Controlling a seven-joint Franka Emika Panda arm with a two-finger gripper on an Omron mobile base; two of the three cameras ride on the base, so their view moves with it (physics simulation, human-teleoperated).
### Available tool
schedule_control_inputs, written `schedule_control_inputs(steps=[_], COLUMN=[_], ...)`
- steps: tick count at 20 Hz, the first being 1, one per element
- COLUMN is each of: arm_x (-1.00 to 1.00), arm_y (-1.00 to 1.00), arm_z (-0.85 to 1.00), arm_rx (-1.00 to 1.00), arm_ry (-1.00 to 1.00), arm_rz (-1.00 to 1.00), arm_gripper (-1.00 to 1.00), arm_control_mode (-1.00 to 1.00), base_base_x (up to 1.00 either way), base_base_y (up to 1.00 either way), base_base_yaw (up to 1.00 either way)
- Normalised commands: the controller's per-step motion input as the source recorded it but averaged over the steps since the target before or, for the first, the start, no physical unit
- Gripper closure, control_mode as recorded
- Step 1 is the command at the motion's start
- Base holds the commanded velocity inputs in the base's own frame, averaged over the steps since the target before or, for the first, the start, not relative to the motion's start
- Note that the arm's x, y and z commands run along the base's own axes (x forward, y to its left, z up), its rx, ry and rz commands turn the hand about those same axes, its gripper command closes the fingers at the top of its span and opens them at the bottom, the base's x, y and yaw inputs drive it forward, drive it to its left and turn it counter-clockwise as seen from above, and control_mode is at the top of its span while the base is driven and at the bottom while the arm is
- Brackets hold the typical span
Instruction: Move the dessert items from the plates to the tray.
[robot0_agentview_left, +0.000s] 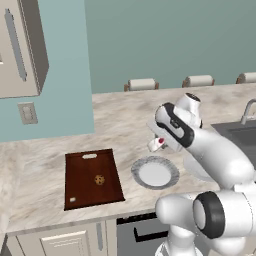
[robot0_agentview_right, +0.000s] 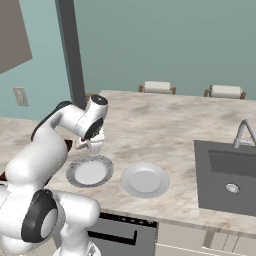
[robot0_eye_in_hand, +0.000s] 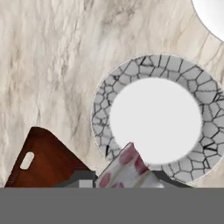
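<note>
No legible text, labels, brands, numbers or signs on any surface (all three views checked; surfaces carry pattern or grain only).

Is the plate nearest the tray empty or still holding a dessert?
Empty: the plate shows a bare white centre; the cake piece is up in the gripper.

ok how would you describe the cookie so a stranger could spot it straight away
Find the marble counter and, at its front left, the dark reddish-brown tray. The cookie lies flat inside it, right of centre. It is small, round and tan with dark chips, unlike the red-topped white cake piece held up in the gripper.
</note>
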Motion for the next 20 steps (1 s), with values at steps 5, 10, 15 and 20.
schedule_control_inputs(steps=[5, 10, 15, 20], arm_x=[-0.02, 0.0, 0.0, 0.13], arm_y=[1.0, 1.0, 1.0, 1.0], arm_z=[0.0, -0.03, -0.18, -0.35], arm_rx=[-0.08, -0.11, -0.1, -0.23], arm_ry=[0.0, 0.0, 0.0, 0.0], arm_rz=[0.35, 0.33, 0.31, 0.2], arm_gripper=[1.0, 1.0, 1.0, 1.0], arm_control_mode=[-1.0, -1.0, -1.0, -1.0], base_base_x=[0.0, 0.0, 0.0, 0.0], base_base_y=[0.0, 0.0, 0.0, 0.0], base_base_yaw=[0.0, 0.0, 0.0, 0.0])
